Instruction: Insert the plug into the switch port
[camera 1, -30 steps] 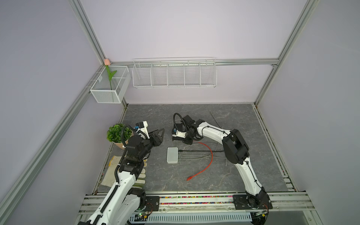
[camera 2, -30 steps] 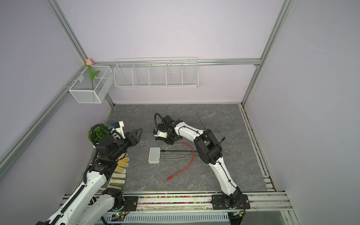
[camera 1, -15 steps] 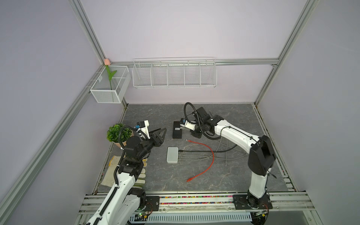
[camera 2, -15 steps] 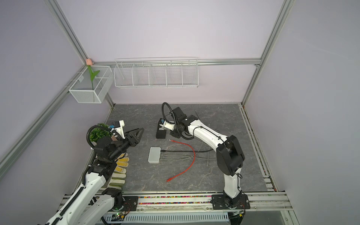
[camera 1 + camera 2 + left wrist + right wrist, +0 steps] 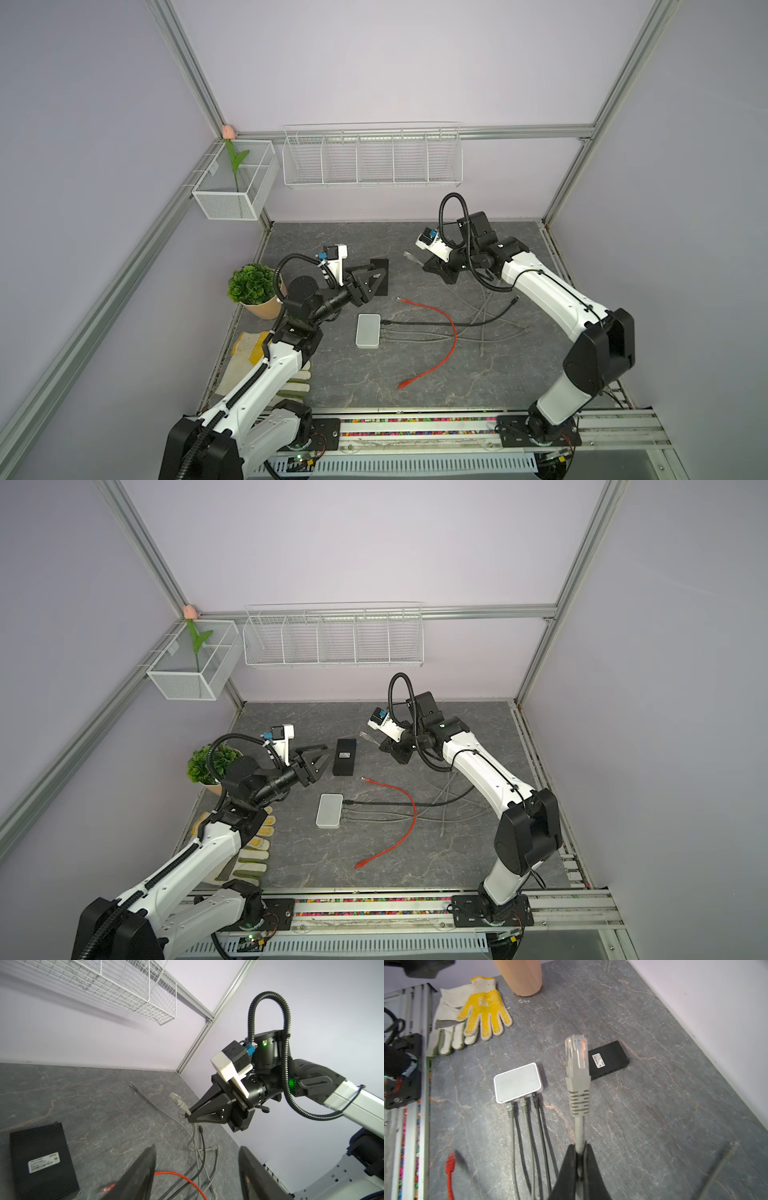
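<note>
Plant (image 5: 251, 282) at the left edge, gloves (image 5: 483, 1007) just nearer. Red cable (image 5: 450, 1165) lies mid-floor. On the far wall a wire rack (image 5: 372, 160); left of it a mesh basket (image 5: 232, 203) holding a tulip (image 5: 228, 131).

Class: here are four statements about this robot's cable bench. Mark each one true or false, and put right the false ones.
1. The right gripper is shut on a gray cable just behind its plug. True.
2. The left gripper grips the black device. False: its jaws stand open and empty, and the device lies on the table.
3. Three cables are plugged into the white switch. True.
4. The red cable is plugged into the white switch. False: in both top views its ends lie loose on the table.
</note>
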{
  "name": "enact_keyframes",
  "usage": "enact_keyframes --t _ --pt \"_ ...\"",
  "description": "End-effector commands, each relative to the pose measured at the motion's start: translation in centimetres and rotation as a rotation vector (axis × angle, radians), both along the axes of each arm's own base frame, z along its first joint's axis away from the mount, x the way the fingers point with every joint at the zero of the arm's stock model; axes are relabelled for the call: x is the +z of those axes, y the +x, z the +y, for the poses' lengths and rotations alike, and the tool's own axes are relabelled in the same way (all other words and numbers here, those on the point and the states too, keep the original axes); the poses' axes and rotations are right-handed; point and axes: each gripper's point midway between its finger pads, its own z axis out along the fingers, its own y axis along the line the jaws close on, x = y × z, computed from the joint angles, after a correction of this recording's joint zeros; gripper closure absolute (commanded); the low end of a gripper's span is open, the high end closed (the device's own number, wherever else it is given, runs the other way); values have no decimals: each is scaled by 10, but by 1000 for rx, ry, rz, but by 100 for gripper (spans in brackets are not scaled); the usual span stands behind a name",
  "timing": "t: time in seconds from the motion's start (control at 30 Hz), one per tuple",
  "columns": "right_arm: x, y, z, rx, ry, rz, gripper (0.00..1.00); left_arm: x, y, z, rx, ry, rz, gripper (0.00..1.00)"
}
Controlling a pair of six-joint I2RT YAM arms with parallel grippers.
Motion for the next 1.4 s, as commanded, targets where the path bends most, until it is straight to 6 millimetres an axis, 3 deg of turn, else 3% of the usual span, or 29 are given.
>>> enact_keyframes --t 0.0,0.23,0.7,0.87,1.13,1.2,1.23,1.27,1.37 --pt "22 -27 7 79 94 43 93 30 0 -11 -55 -61 -73 36" --pt "28 -43 11 146 138 76 93 22 6 -40 -120 -15 -57 36" --pt "44 -65 17 268 215 146 93 16 5 -56 -171 18 -62 42" --pt "45 -64 18 269 215 144 93 16 5 -59 -189 12 -61 53" --pt "43 -59 18 248 201 147 92 17 5 -63 -205 11 -56 93" --pt "43 -55 17 227 192 145 81 17 6 -64 -200 10 -48 100" --pt "43 -52 16 208 184 136 64 17 7 -63 -191 10 -40 100" --pt "42 -48 15 182 172 125 53 16 9 -63 -181 12 -27 100" --pt "45 -29 7 42 116 13 48 13 17 -58 -118 27 19 100"
